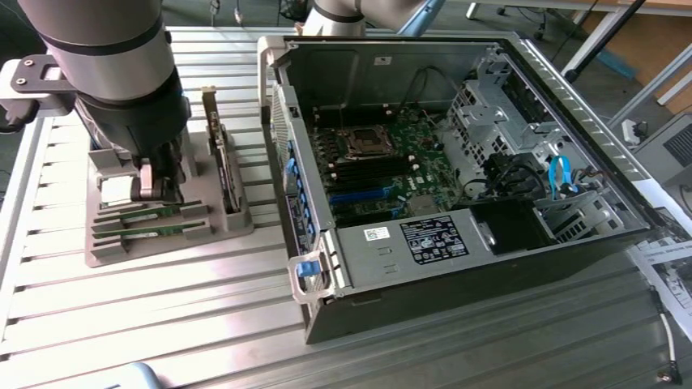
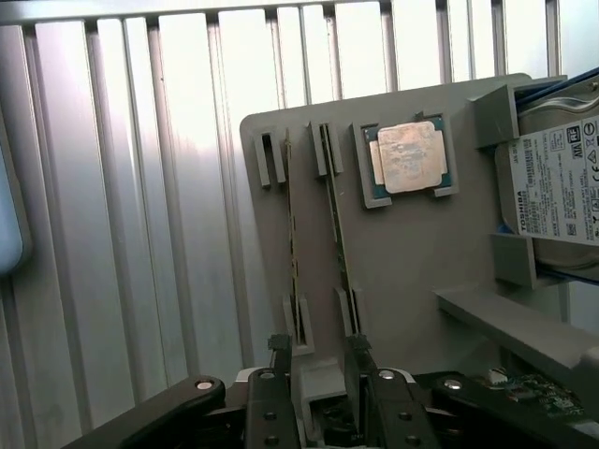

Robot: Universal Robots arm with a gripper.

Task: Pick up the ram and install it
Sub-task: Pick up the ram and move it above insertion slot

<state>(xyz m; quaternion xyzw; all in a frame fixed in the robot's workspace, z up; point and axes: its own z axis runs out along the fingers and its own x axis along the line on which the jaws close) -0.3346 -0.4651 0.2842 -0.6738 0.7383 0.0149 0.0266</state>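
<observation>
Two ram sticks sit on edge in side-by-side slots of the grey tray [image 1: 162, 251] on the surface [image 1: 162, 324], well apart from the open computer case [image 1: 454, 267] toward the exterior view's right.

The outer ram stick [image 2: 293, 234] is nearest the tray edge. The inner ram stick [image 2: 335, 215] lies just beside it, on the side of the square processor chip [image 2: 409, 157].

In the exterior view both sticks run left-right across the tray, the inner ram stick [image 1: 151, 212] parallel to the outer ram stick [image 1: 146, 232].

The tool [image 1: 157, 193] hangs straight down over the tray, directly above the sticks and closest to the inner one. It is only partly open and holds nothing.

Key relation: the sticks lie below the tool, and their long axis runs straight out from the tool [image 2: 321, 369] in the wrist view. The fingertips [image 2: 279, 360] are set apart across that axis, so the jaws face the sticks' flat sides, not their ends.

Both sticks seem to fall inside the gap between the fingertips. Which one the tool is centred on is hard to call from this angle, but probably the inner one.

No contact yet and both sticks are fully seated in the tray. The wider card [image 1: 222, 162] stands on edge nearby, clear of the tool. The motherboard [image 1: 411, 154] lies exposed inside the case.
</observation>
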